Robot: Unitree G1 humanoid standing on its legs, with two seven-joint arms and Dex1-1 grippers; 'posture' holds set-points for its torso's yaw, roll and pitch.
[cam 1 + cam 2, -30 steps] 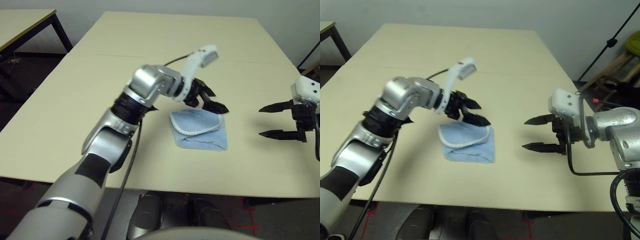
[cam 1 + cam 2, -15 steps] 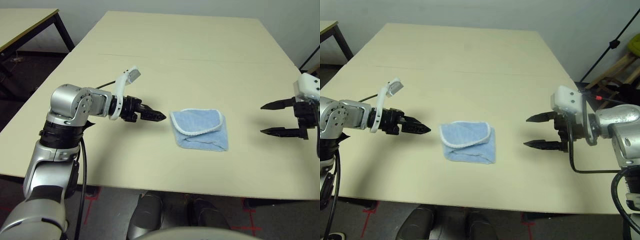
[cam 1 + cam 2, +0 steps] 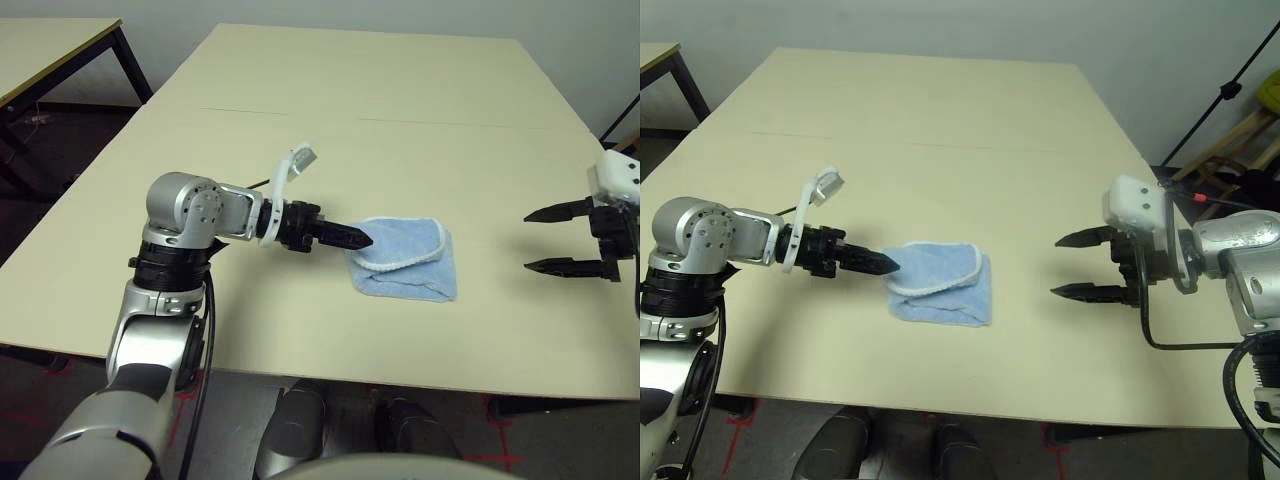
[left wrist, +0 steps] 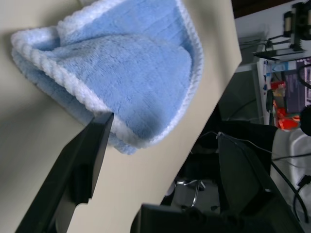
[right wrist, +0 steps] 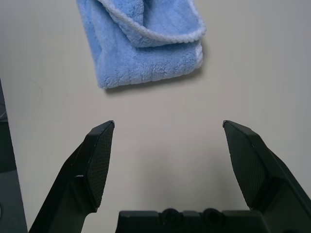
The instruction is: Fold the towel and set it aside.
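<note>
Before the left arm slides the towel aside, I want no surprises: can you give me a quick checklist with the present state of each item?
1. Towel folded into a compact bundle: ok.
2. Left end effector at the towel's edge, jaws open: ok.
3. Left end effector actually touching the towel: cannot tell.
4. Right end effector open and apart from the towel: ok.
5. Bare table around the towel to slide over: ok.

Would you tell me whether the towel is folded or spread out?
Folded: the towel lies as a compact bundle, a white-edged flap doubled over its top.
</note>
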